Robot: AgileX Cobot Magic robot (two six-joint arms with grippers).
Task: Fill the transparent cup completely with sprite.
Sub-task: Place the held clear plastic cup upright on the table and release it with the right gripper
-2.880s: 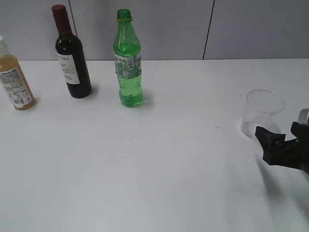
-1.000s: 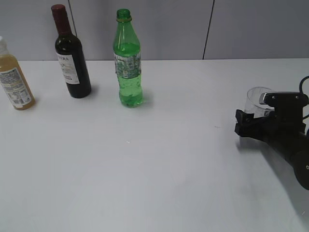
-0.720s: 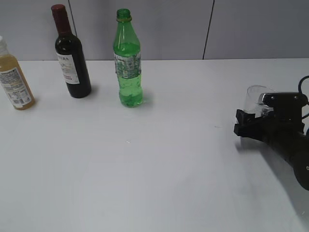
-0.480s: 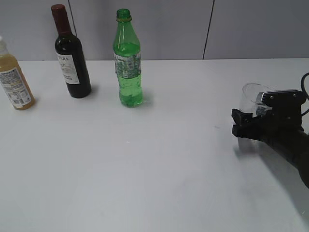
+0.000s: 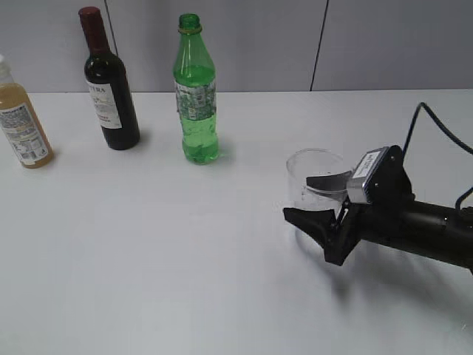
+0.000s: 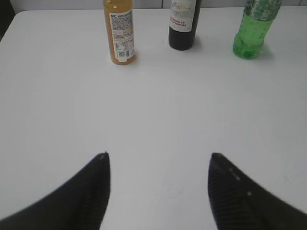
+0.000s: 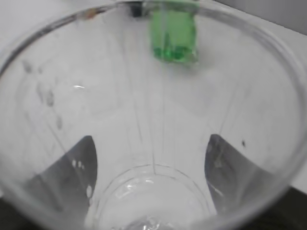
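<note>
The transparent cup point(image 5: 309, 167) is empty and upright, right of the table's middle. My right gripper point(image 5: 300, 198) is shut on the cup, one finger on each side of it. In the right wrist view the cup point(image 7: 153, 91) fills the frame, and the right gripper's fingers point(image 7: 152, 139) show through its wall. The green sprite bottle point(image 5: 196, 92) stands capped at the back, about half full, well left of the cup. It also shows through the cup point(image 7: 173, 36) and in the left wrist view point(image 6: 252, 31). My left gripper point(image 6: 158, 155) is open and empty over bare table.
A dark wine bottle with a red cap point(image 5: 109, 85) stands left of the sprite bottle. A yellowish juice bottle point(image 5: 22, 118) stands at the far left. Both also show in the left wrist view, wine bottle point(image 6: 182, 26) and juice bottle point(image 6: 120, 33). The right arm's cable point(image 5: 421, 118) arcs above the table.
My right gripper closed round the cup at the right edge and has carried it left, toward the table's middle. The bottles have not moved.
</note>
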